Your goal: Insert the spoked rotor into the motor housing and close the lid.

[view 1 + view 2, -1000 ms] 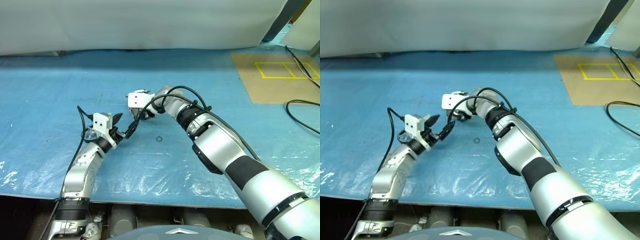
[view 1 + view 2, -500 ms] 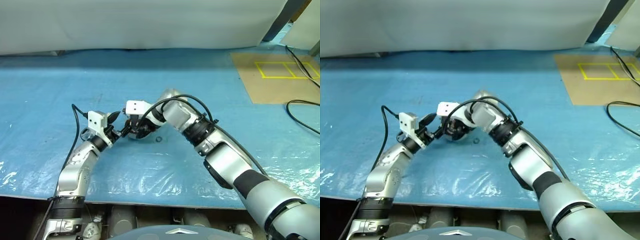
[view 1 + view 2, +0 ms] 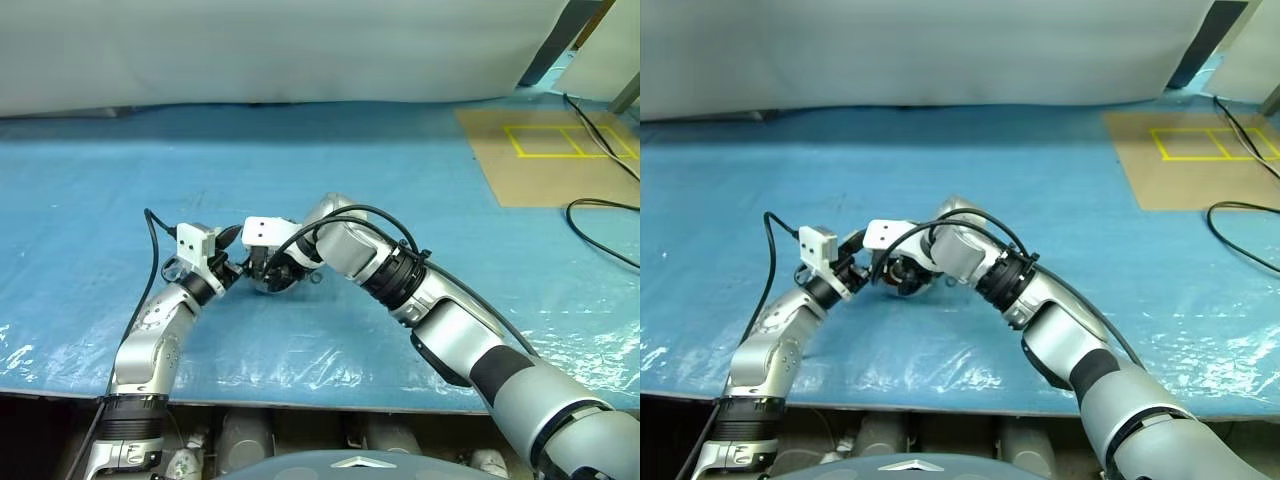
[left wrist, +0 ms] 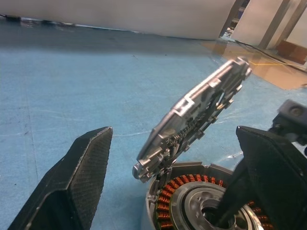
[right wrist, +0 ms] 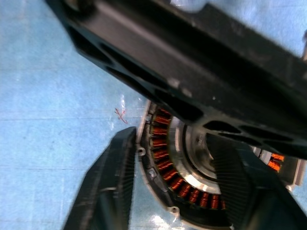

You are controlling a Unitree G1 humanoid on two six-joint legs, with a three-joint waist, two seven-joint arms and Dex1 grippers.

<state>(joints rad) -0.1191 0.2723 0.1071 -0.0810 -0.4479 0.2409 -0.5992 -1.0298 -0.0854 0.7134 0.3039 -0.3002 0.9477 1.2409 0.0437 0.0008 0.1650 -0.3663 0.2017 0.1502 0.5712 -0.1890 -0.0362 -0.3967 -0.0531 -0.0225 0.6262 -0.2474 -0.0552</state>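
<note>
The motor housing, a silver cup ringed with copper windings, lies on the blue sheet. The spoked rotor, a toothed grey disc, stands tilted with its lower edge on the housing's rim. My left gripper is level and wide open, one finger on each side of both parts, touching neither. My right gripper points steeply down from above. Its left finger is outside the housing's wall and the other lies over the hub, jaws apart. In the head views both grippers meet at the housing.
A crinkled blue plastic sheet covers the table. At the back right lies a brown board with yellow tape squares, and black cables run beside it. The table's front edge is close below my arms.
My right gripper has come back toward me to the left gripper's fingers, tipping steeply downward. The left arm has kept still.
</note>
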